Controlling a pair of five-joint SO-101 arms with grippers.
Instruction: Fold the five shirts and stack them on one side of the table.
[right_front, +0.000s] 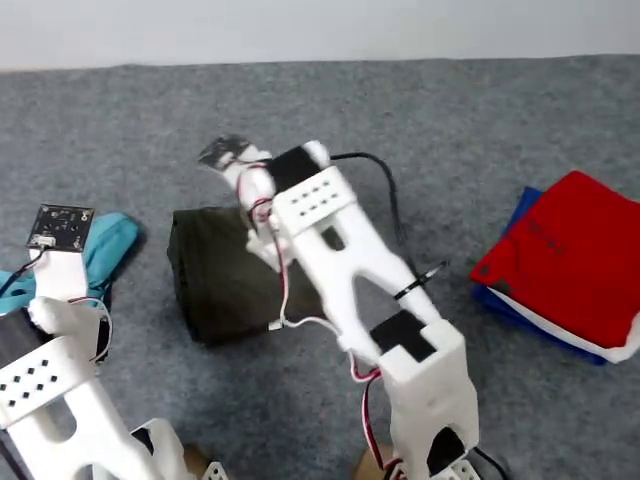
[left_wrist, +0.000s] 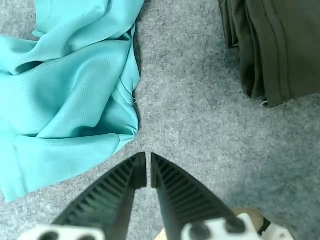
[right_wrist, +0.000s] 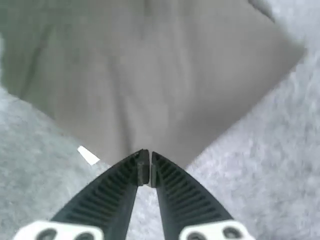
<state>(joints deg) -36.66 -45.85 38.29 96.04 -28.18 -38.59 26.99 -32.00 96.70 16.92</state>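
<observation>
A folded dark olive shirt (right_front: 215, 275) lies mid-table, and the right arm (right_front: 330, 240) stretches over its far edge. My right gripper (right_wrist: 145, 169) is shut, its tips just above a corner of that shirt (right_wrist: 150, 85), with nothing visibly between them. A crumpled teal shirt (right_front: 112, 243) lies at the left beside the left arm (right_front: 55, 360). My left gripper (left_wrist: 148, 171) is shut over bare carpet, close to the teal shirt's hem (left_wrist: 65, 105); the olive shirt's edge (left_wrist: 270, 45) lies across from it. A stack of folded shirts with a red one on top (right_front: 575, 255) sits at the right.
Grey carpet (right_front: 450, 130) covers the table. Blue and white folded shirts (right_front: 520, 300) show under the red one. A small white tag (right_wrist: 88, 156) lies by the olive shirt's edge. A black cable (right_front: 385, 185) loops off the right arm.
</observation>
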